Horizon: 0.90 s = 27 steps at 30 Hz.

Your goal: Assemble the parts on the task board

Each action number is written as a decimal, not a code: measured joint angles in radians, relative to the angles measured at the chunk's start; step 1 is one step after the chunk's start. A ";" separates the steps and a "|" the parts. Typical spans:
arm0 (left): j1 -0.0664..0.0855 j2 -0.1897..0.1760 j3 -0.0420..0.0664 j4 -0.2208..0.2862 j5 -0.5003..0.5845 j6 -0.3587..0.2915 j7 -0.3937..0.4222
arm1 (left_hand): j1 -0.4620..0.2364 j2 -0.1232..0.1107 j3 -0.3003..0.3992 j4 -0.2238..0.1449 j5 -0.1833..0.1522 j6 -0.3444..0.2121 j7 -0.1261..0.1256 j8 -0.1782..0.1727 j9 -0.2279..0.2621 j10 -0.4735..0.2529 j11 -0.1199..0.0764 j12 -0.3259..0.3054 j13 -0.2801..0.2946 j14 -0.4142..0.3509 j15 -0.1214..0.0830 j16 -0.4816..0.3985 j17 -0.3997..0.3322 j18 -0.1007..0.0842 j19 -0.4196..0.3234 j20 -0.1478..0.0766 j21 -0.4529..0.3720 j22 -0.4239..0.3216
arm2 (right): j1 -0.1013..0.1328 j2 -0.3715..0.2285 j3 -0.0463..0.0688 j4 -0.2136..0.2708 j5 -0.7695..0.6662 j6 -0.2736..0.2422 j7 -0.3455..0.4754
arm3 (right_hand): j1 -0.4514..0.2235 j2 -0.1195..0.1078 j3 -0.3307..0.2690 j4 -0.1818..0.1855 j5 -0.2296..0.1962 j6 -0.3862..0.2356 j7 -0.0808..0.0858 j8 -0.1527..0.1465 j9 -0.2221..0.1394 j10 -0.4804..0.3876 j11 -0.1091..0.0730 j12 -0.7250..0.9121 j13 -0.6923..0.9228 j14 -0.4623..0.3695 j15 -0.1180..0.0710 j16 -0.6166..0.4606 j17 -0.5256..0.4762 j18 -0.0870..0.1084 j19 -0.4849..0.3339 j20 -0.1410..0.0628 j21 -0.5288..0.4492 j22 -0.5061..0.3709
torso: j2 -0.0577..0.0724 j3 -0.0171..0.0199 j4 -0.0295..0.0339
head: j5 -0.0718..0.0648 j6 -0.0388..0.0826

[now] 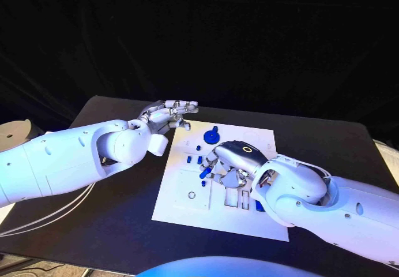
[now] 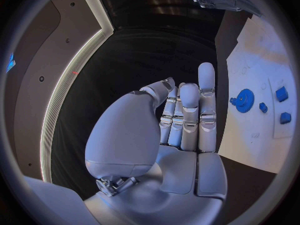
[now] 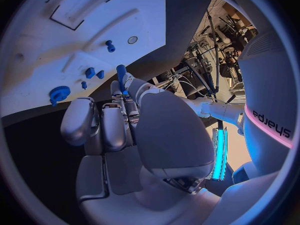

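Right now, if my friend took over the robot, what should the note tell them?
Left hand: holds nothing, fingers straight and close together, at the far left edge of the task board.
Right hand: over the board's middle, pinching a blue peg.
On the board: a blue gear near the far edge and small blue pieces beside it.
Done: peg picked up.
Left: seat the peg, then assemble the rest.

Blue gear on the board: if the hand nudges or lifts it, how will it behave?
The blue gear looks like small rigid plastic, so probably light and stiff. Its round toothed rim suggests it could roll if tipped on edge. On the smooth white task board it would likely slide easily.
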 measured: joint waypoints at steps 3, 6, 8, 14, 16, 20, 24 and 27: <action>0.000 0.001 0.000 0.000 0.000 0.000 0.000 | 0.000 0.000 0.000 0.000 0.000 0.000 0.000 0.000 0.000 0.000 0.000 0.000 0.000 0.000 0.000 0.000 0.000 0.000 0.000 0.000 0.000 0.000 | -0.008 0.027 -0.008 -0.021 0.000 0.007 0.009 | 0.001 -0.001 0.000 0.000 -0.001 0.000 0.000 -0.001 0.000 0.000 0.000 -0.004 0.000 0.000 0.000 0.001 0.000 0.000 0.000 0.000 0.000 0.000 | 0.000 -0.0006 0.0006 | 0.003 -0.002; 0.000 0.002 0.000 0.001 0.000 0.001 0.000 | 0.000 0.000 0.000 0.000 0.000 0.000 0.000 0.000 0.000 0.000 0.000 0.000 0.000 0.000 0.000 0.000 0.000 0.000 0.000 0.000 0.000 0.000 | -0.018 0.055 -0.015 -0.043 -0.001 0.018 0.017 | 0.001 -0.001 0.000 0.000 0.002 0.000 0.000 -0.005 0.001 0.000 0.000 -0.006 0.000 0.000 0.000 0.004 0.000 0.000 0.000 0.000 0.000 0.000 | 0.000 -0.0005 0.0000 | 0.008 -0.002; 0.000 0.003 0.000 0.000 0.000 0.001 0.000 | 0.000 0.000 0.000 0.000 0.000 0.000 0.000 0.000 0.000 0.000 0.000 0.000 0.000 0.000 0.000 0.000 0.000 0.000 0.000 0.000 0.000 0.000 | -0.022 0.070 -0.019 -0.053 -0.002 0.025 0.021 | 0.001 -0.001 0.001 -0.001 0.003 -0.003 0.003 -0.005 0.001 0.000 0.000 -0.008 0.000 0.000 0.000 0.004 0.000 0.000 0.000 0.000 0.000 0.000 | 0.001 -0.0006 -0.0008 | 0.010 -0.002; 0.000 0.008 0.000 0.000 0.000 0.002 -0.001 | 0.000 0.000 0.000 0.000 0.000 0.000 0.000 0.000 0.000 0.000 0.000 0.000 0.000 0.000 0.000 0.000 0.000 0.000 0.000 0.000 0.000 0.000 | -0.032 0.100 -0.028 -0.080 -0.006 0.050 0.032 | 0.001 -0.001 0.007 -0.007 0.003 -0.003 0.003 -0.006 0.001 0.000 0.000 -0.011 -0.001 0.000 0.000 0.004 0.000 0.000 0.000 0.000 0.000 0.000 | 0.002 0.0007 -0.0022 | 0.012 -0.006; 0.000 0.008 0.000 0.000 0.000 0.002 -0.001 | 0.000 0.000 0.000 0.000 0.000 0.000 0.000 0.000 0.000 0.000 0.000 0.000 0.000 0.000 0.000 0.000 0.000 0.000 0.000 0.000 0.000 0.000 | -0.033 0.104 -0.030 -0.086 -0.009 0.057 0.035 | 0.001 -0.001 0.007 -0.007 0.003 -0.003 0.003 -0.007 0.001 0.000 0.000 -0.012 -0.001 0.000 0.000 0.004 0.000 0.000 0.000 0.000 0.000 0.000 | 0.002 0.0007 -0.0022 | 0.012 -0.007; 0.000 0.008 0.000 0.000 0.000 0.002 -0.001 | 0.000 0.000 0.000 0.000 0.000 0.000 0.000 0.000 0.000 0.000 0.000 0.000 0.000 0.000 0.000 0.000 0.000 0.000 0.000 0.000 0.000 0.000 | -0.035 0.111 -0.032 -0.095 -0.013 0.070 0.039 | 0.002 -0.002 0.014 -0.008 0.003 -0.003 0.003 -0.008 0.001 0.000 0.000 -0.015 -0.001 0.000 0.000 0.004 0.000 0.000 0.000 0.000 0.000 0.000 | 0.001 0.0013 -0.0019 | 0.014 -0.008; 0.000 0.009 0.000 -0.001 0.000 0.002 -0.001 | 0.000 0.000 0.000 0.000 0.000 0.000 0.000 0.000 0.000 0.000 0.000 0.000 0.000 0.000 0.000 0.000 0.000 0.000 0.000 0.000 0.000 -0.001 | -0.037 0.115 -0.033 -0.099 -0.018 0.083 0.041 | 0.002 -0.002 0.015 -0.010 0.003 -0.003 0.003 -0.008 0.001 0.000 0.000 -0.016 -0.001 0.000 0.000 0.004 0.000 0.000 0.000 0.000 0.000 0.000 | 0.001 0.0019 -0.0020 | 0.015 -0.010; 0.000 0.009 0.000 -0.001 0.000 0.003 -0.001 | 0.000 0.000 0.000 0.000 0.000 0.000 0.000 0.000 0.000 0.000 0.000 0.000 0.000 0.000 0.000 0.000 0.000 0.000 0.000 0.000 0.000 -0.001 | -0.037 0.115 -0.033 -0.101 -0.021 0.093 0.042 | 0.002 -0.002 0.017 -0.011 0.002 -0.004 0.003 -0.009 0.000 0.000 0.000 -0.018 -0.001 0.000 0.000 0.004 0.000 0.000 0.000 0.000 0.000 0.000 | 0.000 0.0025 -0.0023 | 0.016 -0.011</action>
